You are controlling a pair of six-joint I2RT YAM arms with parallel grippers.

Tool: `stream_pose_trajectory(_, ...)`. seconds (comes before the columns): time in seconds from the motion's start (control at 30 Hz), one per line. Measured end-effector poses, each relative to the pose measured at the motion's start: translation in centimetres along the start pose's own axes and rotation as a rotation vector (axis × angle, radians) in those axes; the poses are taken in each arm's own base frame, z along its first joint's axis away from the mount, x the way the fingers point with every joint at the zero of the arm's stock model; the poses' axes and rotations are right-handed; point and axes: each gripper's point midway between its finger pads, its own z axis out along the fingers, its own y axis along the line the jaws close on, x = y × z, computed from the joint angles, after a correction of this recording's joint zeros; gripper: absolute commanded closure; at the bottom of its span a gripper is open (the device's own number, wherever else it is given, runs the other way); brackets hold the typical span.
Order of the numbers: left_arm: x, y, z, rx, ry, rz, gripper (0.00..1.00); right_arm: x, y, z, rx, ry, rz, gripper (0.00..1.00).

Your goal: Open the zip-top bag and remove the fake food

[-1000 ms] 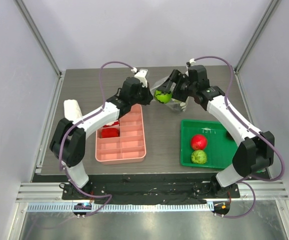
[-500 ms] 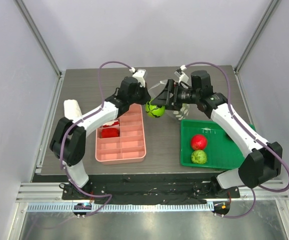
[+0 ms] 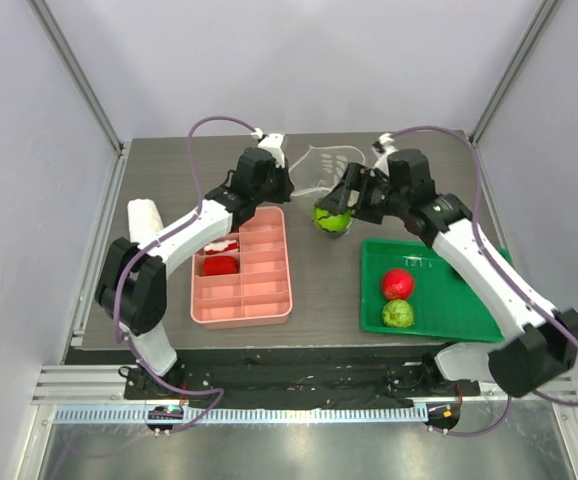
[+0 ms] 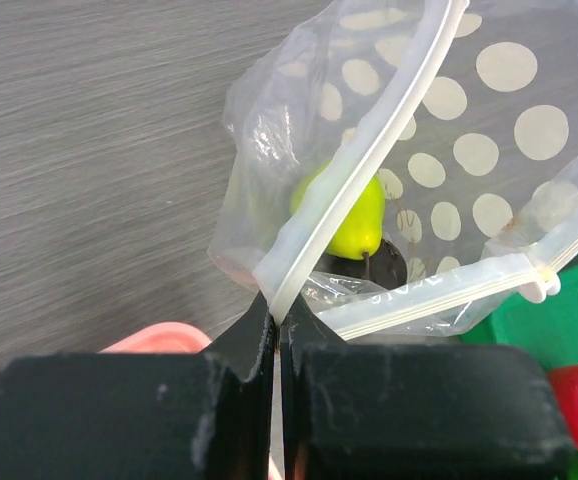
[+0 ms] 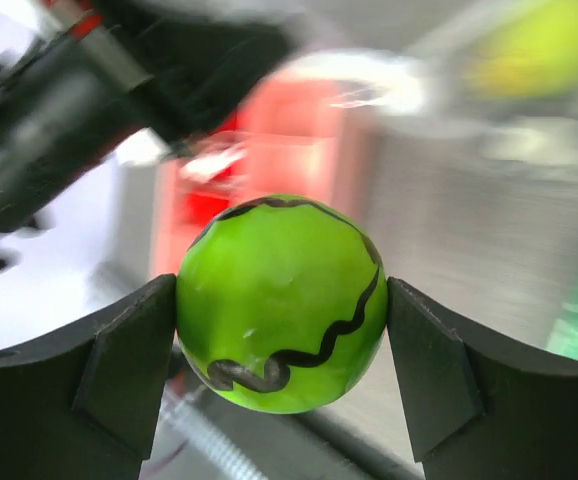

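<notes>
The zip-top bag [image 3: 319, 165] [image 4: 449, 130], clear with white dots, hangs open at the back middle of the table. My left gripper [image 3: 281, 183] [image 4: 277, 310] is shut on its white zip edge. My right gripper [image 3: 333, 216] [image 5: 281, 300] holds a round green fruit [image 3: 329, 218] [image 5: 269, 290] with a black wavy line between its fingers, just in front of the bag. In the left wrist view a yellow-green fruit [image 4: 354, 215] shows through the bag's plastic. A red apple [image 3: 397, 283] and a bumpy green fruit [image 3: 398, 314] lie in the green tray [image 3: 449, 300].
A pink divided tray [image 3: 241, 318] with red pieces [image 3: 219, 265] sits at the left, under my left arm. A white roll [image 3: 144, 218] lies near the table's left edge. The green tray stands at the right front.
My right gripper has drawn the green fruit away from the bag, toward the front. My left gripper has pulled the bag's edge back and a little left.
</notes>
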Motion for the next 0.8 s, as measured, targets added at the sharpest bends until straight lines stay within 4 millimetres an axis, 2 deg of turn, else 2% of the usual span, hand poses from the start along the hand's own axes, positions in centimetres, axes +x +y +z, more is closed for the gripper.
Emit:
stream_pose_trajectory(0.13,0.0,0.5,-0.4,-0.023,0.005,0.001,1.0,-2.8,-5.2,-5.6,0.311,-0.272,-0.036,0.98)
stream_pose_trajectory(0.2,-0.3,0.5,-0.9,-0.021,-0.003,0.003,1.0,-3.0,-9.7,-8.7,0.482,-0.385,0.003,0.97)
stream_pose_trajectory(0.27,-0.7,0.2,-1.4,-0.007,-0.012,0.006,1.0,-2.1,-14.2,-10.6,0.635,-0.427,0.059,0.96)
stream_pose_trajectory(0.37,-1.4,-0.8,-2.2,0.039,-0.029,0.009,1.0,0.9,-20.9,-11.8,0.845,-0.401,0.165,0.92)
stream_pose_trajectory(0.47,-1.8,-1.7,-2.5,0.089,-0.039,0.012,1.0,5.5,-26.1,-11.5,0.998,-0.298,0.24,0.61)
stream_pose_trajectory(0.5,-1.8,-2.0,-2.5,0.103,-0.036,0.012,1.0,6.9,-27.1,-11.6,1.029,-0.264,0.251,0.45)
stream_pose_trajectory(0.57,-1.6,-2.3,-2.5,0.123,-0.029,0.013,1.0,8.4,-27.9,-11.6,1.055,-0.226,0.257,0.31)
stream_pose_trajectory(0.6,-1.6,-2.5,-2.6,0.135,-0.025,0.013,1.0,8.6,-28.0,-11.5,1.054,-0.215,0.257,0.18)
stream_pose_trajectory(0.63,-1.5,-2.6,-2.6,0.143,-0.023,0.012,1.0,8.6,-27.9,-11.3,1.046,-0.212,0.254,0.08)
stream_pose_trajectory(0.7,-1.5,-3.0,-2.6,0.161,-0.024,0.011,1.0,8.2,-27.6,-11.0,1.019,-0.217,0.243,0.0)
stream_pose_trajectory(0.8,-1.3,-3.3,-2.6,0.181,-0.023,0.009,1.0,7.1,-26.4,-11.0,0.982,-0.231,0.197,0.0)
